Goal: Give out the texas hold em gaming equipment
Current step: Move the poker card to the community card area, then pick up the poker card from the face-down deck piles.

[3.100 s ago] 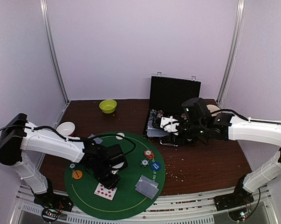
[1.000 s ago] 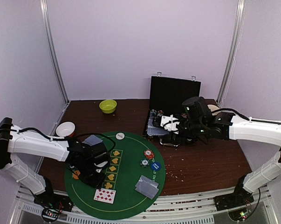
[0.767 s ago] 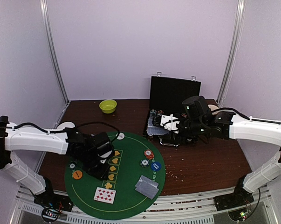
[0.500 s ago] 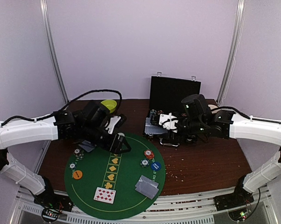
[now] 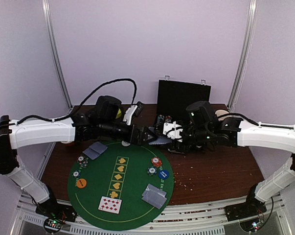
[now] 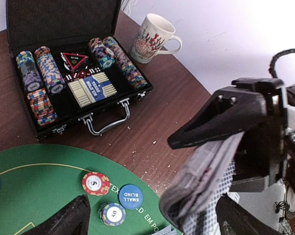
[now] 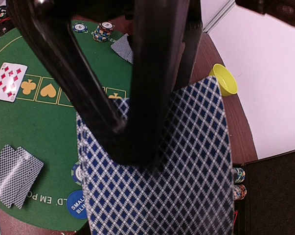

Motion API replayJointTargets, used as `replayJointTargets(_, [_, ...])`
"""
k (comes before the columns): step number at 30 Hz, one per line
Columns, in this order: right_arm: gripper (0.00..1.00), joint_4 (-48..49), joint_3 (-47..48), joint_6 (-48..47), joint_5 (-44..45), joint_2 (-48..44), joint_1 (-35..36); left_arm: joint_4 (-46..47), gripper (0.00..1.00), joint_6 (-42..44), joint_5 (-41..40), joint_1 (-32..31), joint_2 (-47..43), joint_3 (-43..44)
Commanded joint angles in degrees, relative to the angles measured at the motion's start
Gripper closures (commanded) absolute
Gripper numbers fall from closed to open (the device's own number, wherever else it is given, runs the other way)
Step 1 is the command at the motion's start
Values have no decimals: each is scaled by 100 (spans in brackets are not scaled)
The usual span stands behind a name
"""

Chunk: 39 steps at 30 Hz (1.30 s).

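Near mat (image 5: 132, 193) far edge, right pincer (image 5: 158, 140) grips deck (image 7: 186, 171).

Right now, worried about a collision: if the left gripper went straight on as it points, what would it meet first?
Most likely the deck held in the right gripper. It sits dead ahead of the open left gripper in the left wrist view. Depth is unclear, so how close they are can't be told.

The left arm (image 5: 44, 133) leaves the near-left of the green mat (image 5: 137, 213) and stretches across the table (image 5: 211, 171) to the deck of cards (image 5: 160, 141) pinched in the right fingers (image 6: 220, 120). The left fingers (image 6: 64, 223), closed a second ago, now gape wide, and the mat's yellow suit marks (image 5: 117, 177) lie uncovered.
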Motion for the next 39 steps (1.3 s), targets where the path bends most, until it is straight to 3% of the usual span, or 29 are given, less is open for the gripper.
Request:
replayJointTargets(1, [52,168,225,95,-106,80,42,133,14,93,-88,38,322,427])
replayJointTargets(4, [52,177,214,112,-89,73,53,7,34,117,-231,38,342,486])
replayJointTargets(10, [52,212,66,87,-16,-16,54,-122,55,120,-559,49,-51,188])
replayJointTargets(15, [52,195,89,80,15,-7,51,-187,57,122,-273,55,-3,191])
replayJointTargets(21, [52,186,97,54,36,-50,55,-183,44,263,30,55,-26,271])
replayJointTargets(30, [52,125,35,30,3,-125,58,-602,52,423,-167,53,-231,376])
replayJointTargets(33, [52,136,-20,34,-10,-139,53,-389,63,300,-73,55,-355,205])
replayJointTargets(37, [52,120,-21,10,10,-130,57,-135,98,259,305,55,-366,99])
replayJointTargets(39, [52,121,-20,-7,66,-147,48,-209,100,330,352,53,-409,99])
